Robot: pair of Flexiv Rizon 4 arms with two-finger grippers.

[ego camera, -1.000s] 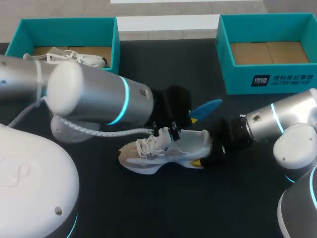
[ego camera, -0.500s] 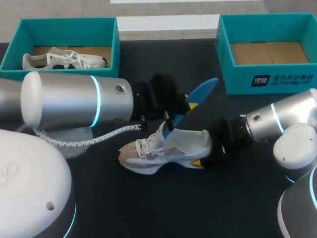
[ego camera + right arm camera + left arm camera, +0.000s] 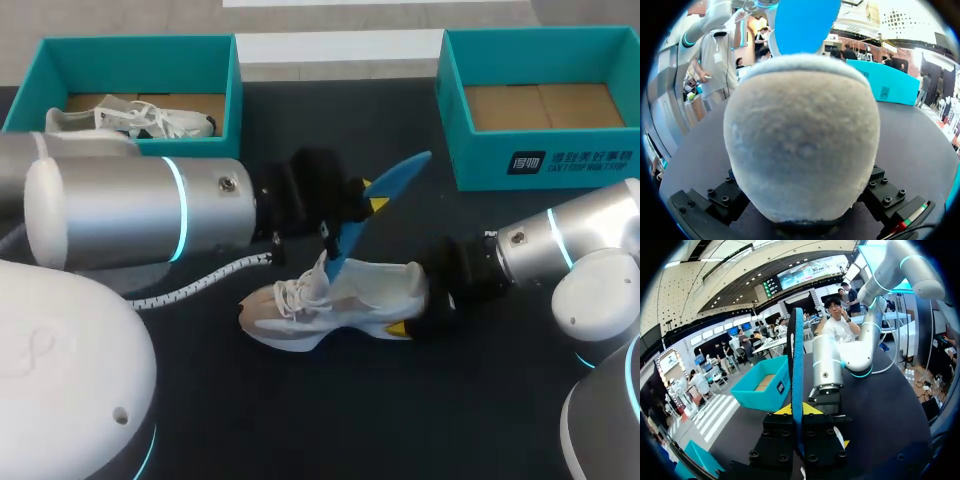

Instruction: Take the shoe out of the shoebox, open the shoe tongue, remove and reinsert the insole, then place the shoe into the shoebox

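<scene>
A white shoe [image 3: 330, 300] stands on its sole on the black table, toe toward my left. My right gripper [image 3: 418, 305] is shut on its heel; in the right wrist view the grey-white heel [image 3: 802, 135] fills the space between the black fingers. My left gripper [image 3: 365, 202] is shut on a blue insole [image 3: 375, 205] just above the shoe. The insole slants up toward the right shoebox, with its lower end still in the shoe's mouth. In the left wrist view the insole [image 3: 798, 365] stands edge-on, pinched between the yellow tips of my left gripper [image 3: 799, 410].
A teal shoebox [image 3: 235, 90] at the back left holds another white shoe [image 3: 130, 120]. A second teal shoebox [image 3: 540, 160], showing a bare cardboard floor, stands at the back right. My left arm's thick silver forearm [image 3: 140, 215] spans the left half of the table.
My left gripper has drawn back to the left and lifted the blue insole, which has swung up to a steep slant out of the shoe. The right gripper and the shoe stayed put.
</scene>
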